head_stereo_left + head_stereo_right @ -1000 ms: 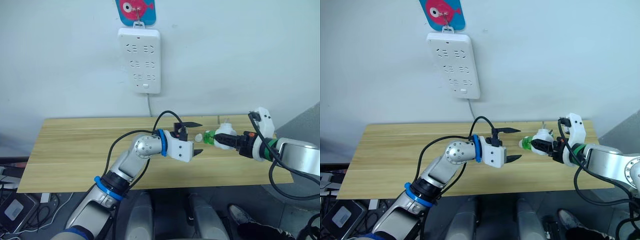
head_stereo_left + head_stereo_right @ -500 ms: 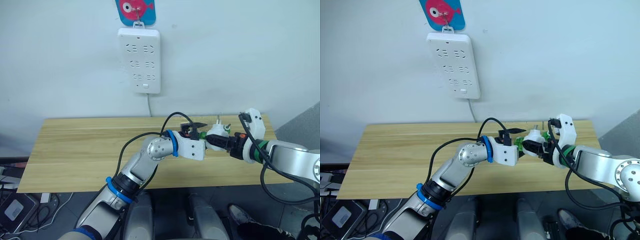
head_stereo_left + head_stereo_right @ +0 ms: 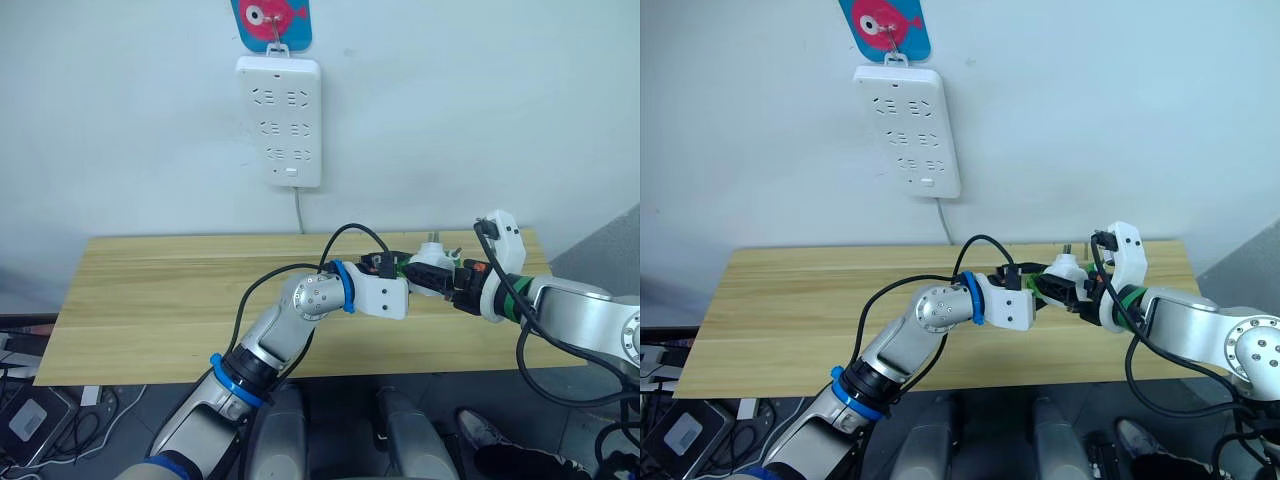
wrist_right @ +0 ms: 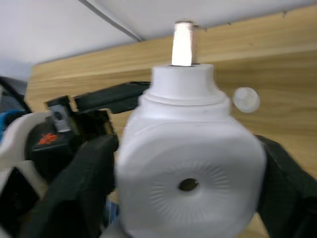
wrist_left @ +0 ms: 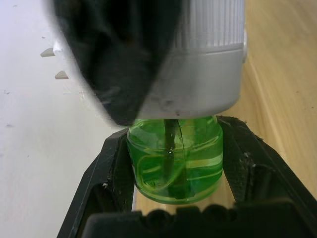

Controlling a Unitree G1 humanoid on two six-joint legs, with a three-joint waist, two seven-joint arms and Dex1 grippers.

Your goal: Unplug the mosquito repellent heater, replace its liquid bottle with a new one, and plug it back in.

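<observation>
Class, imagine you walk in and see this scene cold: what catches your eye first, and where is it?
First, the two hands meeting above the wooden table: the right hand holds the white mosquito repellent heater, and the left hand is closed on the green liquid bottle under it. Next, the white power strip on the wall behind.

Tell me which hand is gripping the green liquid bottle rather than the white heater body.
The left hand: its black fingers clamp the green bottle. The right hand holds the white mosquito repellent heater by its sides above the wooden table.
</observation>
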